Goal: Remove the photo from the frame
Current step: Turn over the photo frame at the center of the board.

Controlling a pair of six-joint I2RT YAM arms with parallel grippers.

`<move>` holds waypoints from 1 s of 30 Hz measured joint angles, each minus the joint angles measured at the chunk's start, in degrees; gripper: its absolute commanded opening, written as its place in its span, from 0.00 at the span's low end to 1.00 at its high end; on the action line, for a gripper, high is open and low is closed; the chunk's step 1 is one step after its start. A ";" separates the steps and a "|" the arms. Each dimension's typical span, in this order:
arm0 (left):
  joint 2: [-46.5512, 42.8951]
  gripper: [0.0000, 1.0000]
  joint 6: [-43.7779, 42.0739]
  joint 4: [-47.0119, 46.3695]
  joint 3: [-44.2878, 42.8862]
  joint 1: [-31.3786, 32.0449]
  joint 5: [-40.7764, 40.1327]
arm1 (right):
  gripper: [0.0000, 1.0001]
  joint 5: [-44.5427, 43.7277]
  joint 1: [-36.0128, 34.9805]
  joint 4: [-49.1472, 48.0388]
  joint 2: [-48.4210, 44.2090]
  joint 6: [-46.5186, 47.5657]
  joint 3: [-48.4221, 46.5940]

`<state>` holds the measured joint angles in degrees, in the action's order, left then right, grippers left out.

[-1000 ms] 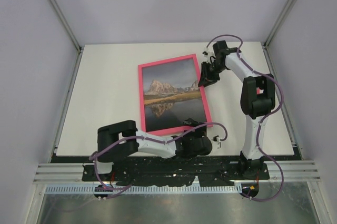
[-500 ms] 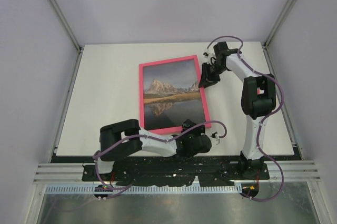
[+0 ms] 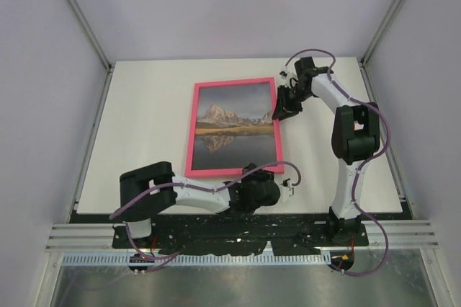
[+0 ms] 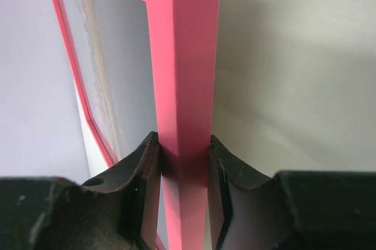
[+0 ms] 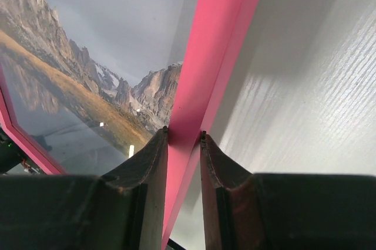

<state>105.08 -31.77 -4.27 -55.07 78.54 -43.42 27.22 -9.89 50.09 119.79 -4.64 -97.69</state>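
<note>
The left gripper's (image 4: 184,144) jaws are narrowed onto the frame's (image 3: 191,130) near rail, one finger pressed against each side. The right gripper's (image 5: 184,137) jaws likewise pinch the right rail, toward its far corner. The photo (image 3: 234,123) sits inside the frame, at the middle of the bench (image 3: 144,127).

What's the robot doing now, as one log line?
left gripper: grips frame | right gripper: grips frame | photo: not out yet

The left arm (image 3: 194,195) lies low along the near edge, left hand (image 4: 184,144) pinching the frame (image 3: 234,81) at its near right corner. The right arm (image 3: 353,134) reaches far, right hand (image 5: 184,135) clamping the frame's right side.
</note>
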 measured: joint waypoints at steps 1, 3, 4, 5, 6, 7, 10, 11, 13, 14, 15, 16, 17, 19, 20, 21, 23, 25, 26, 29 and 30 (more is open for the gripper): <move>-1.36 0.20 -0.26 0.26 0.46 -0.26 0.61 | 0.08 0.42 0.00 0.07 -0.33 0.02 0.00; -4.26 0.20 -0.66 0.85 1.36 -0.96 2.16 | 0.11 1.27 0.04 0.07 -1.22 0.02 0.00; -5.66 0.19 -0.85 1.25 1.73 -1.27 2.86 | 0.19 1.81 0.11 0.02 -1.66 0.02 0.00; -7.37 0.18 -1.29 1.66 2.25 -1.62 3.74 | 0.24 2.58 0.20 0.02 -2.19 0.04 0.00; -9.09 0.17 -1.84 2.29 2.95 -1.99 4.50 | 0.34 3.82 0.39 0.42 -2.86 0.28 -0.09; -10.67 0.14 -2.60 2.69 3.58 -2.38 5.09 | 0.38 5.16 0.57 0.92 -3.48 0.48 -0.13; -15.52 0.03 -4.76 3.98 5.31 -3.37 6.62 | 0.53 8.79 0.70 2.27 -4.72 1.01 -0.52; -17.03 0.00 -4.94 4.35 5.86 -3.61 6.91 | 0.54 10.27 0.70 2.67 -4.96 1.51 -0.76; -19.78 0.00 -5.18 5.31 6.67 -4.07 7.52 | 0.57 12.22 0.70 3.13 -5.42 2.05 -1.07; -20.81 0.00 -5.27 5.73 6.88 -4.33 7.72 | 0.59 13.03 0.70 3.28 -5.77 2.34 -1.09; -22.10 0.00 -5.46 6.10 7.15 -4.79 8.07 | 0.60 13.84 0.70 3.58 -6.32 2.73 -1.09; -22.84 0.00 -5.66 6.32 7.23 -5.14 8.17 | 0.61 14.29 0.70 3.78 -6.78 2.91 -1.09; -23.65 0.00 -5.81 6.62 7.34 -5.62 8.41 | 0.62 14.82 0.70 3.98 -7.39 3.08 -1.09; -25.35 0.00 -6.01 7.69 7.50 -6.56 8.61 | 0.64 15.65 0.83 4.13 -8.83 3.74 -1.11; -26.21 0.00 -5.99 8.24 7.54 -7.04 8.66 | 0.64 16.02 1.05 4.24 -9.66 4.24 -1.11; -27.08 0.00 -6.01 8.83 7.54 -7.48 8.74 | 0.65 16.39 1.22 4.28 -10.58 4.66 -1.11; -28.89 0.00 -6.08 9.81 7.54 -8.20 8.94 | 0.65 17.16 1.77 4.37 -12.37 5.53 -1.11; -31.12 0.00 -6.29 11.21 7.48 -8.92 9.20 | 0.66 18.34 2.99 4.28 -14.64 6.54 -1.09; -31.87 0.00 -6.40 11.93 7.30 -9.11 9.29 | 0.66 18.88 3.69 4.00 -15.61 6.80 -0.94; -33.59 0.00 -6.51 15.19 5.14 -10.23 10.10 | 0.66 21.22 6.54 2.38 -19.34 7.91 0.55; -33.81 0.00 -6.47 16.35 3.80 -10.80 10.34 | 0.66 22.03 7.39 1.57 -20.74 8.22 1.66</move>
<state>71.26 -38.24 12.08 -51.27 67.75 -33.08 49.25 -2.50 51.66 99.04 3.57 -96.03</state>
